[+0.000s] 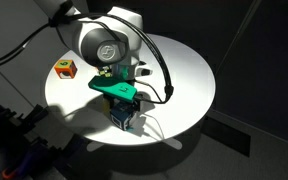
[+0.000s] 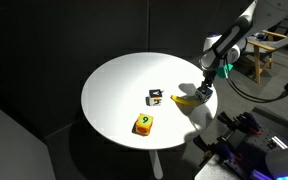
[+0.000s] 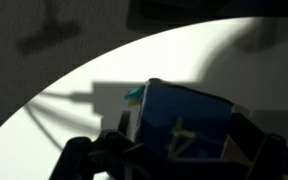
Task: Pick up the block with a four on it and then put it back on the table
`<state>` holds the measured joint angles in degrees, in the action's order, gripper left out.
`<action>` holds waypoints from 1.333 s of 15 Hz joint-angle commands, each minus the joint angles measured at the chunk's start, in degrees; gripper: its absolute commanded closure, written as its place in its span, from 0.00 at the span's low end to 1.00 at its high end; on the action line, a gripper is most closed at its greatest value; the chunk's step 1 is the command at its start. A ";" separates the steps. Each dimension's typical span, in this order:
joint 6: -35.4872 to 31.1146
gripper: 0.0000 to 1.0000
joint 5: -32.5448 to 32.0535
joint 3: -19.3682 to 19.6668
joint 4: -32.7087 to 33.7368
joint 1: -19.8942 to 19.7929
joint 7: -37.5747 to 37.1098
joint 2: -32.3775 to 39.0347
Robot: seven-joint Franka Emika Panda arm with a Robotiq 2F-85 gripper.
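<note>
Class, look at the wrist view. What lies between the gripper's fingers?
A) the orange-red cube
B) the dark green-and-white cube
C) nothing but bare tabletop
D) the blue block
D: in the wrist view the blue block fills the space between the fingers of the open gripper, and in an exterior view the gripper hangs directly over that block on the white table.

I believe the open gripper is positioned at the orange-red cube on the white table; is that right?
Not quite: the open gripper is at the blue block, as the wrist view shows; the orange-red cube sits apart on the table.
</note>
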<state>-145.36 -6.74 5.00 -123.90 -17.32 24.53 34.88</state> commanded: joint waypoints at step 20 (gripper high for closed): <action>3.25 0.88 0.73 -1.76 -0.91 -1.48 4.32 -0.53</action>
<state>-143.83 -6.60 4.26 -125.13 -17.34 26.72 34.58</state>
